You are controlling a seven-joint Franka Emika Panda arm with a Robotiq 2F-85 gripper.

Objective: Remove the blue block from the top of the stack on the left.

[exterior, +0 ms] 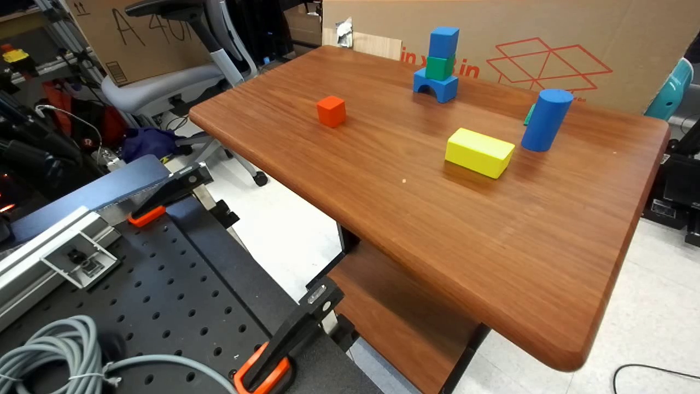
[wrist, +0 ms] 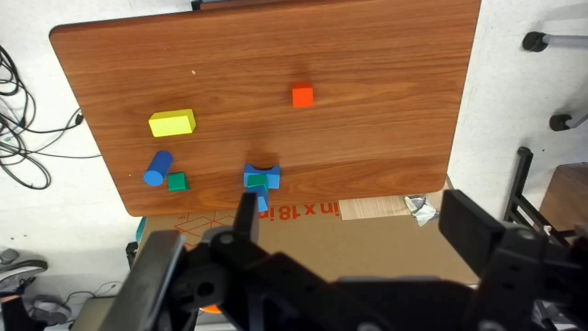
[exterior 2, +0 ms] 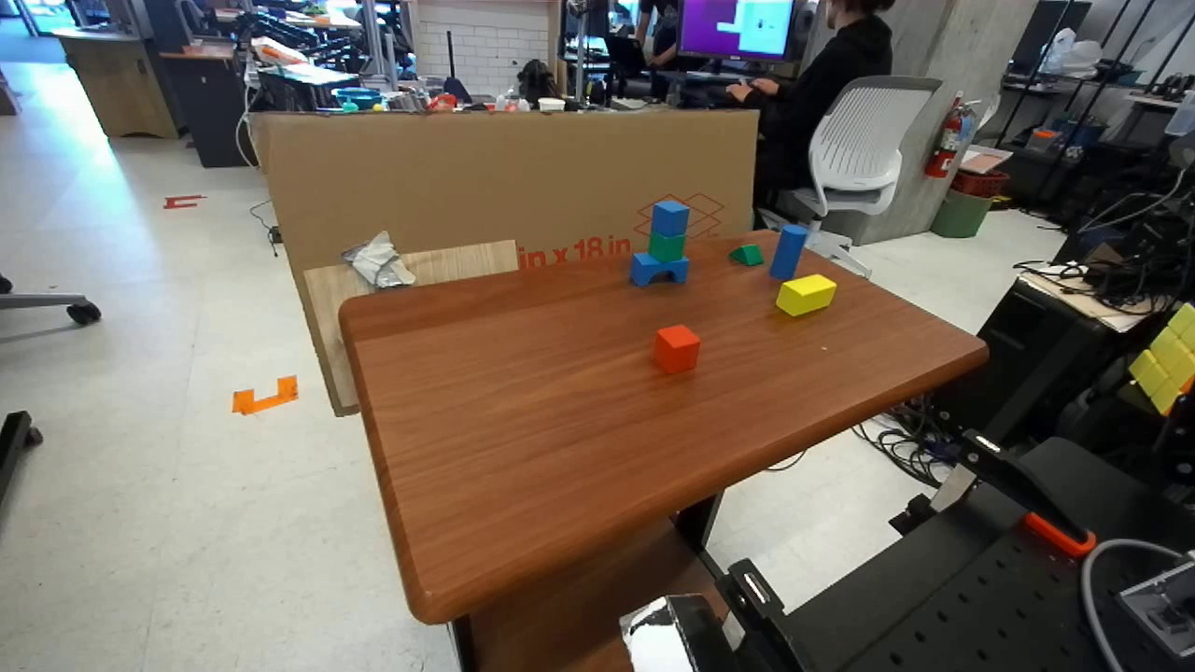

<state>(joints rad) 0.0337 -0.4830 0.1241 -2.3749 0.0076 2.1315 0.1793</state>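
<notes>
In an exterior view, the blue block (exterior: 443, 42) tops the green cube (exterior: 439, 68); in an exterior view, the stack (exterior 2: 667, 247) stands at twelve o'clock from the red cube (exterior 2: 676, 349); in the wrist view, the gripper (wrist: 353, 201) stands wide, holding nothing; the blue block lies at nine o'clock from mid-gap, partly hidden by the gripper; a shift that way seems due.

In the wrist view, your gripper (wrist: 350, 209) juts in from six o'clock, its black fingers (wrist: 468, 230) spread well apart with a broad gap between them. You see one toward eight o'clock, nearly upright, and its partner toward four, slanting in toward eleven. Below them, around six, the dark linkages (wrist: 285, 285) run along the lower edge, a little blurred.
</notes>
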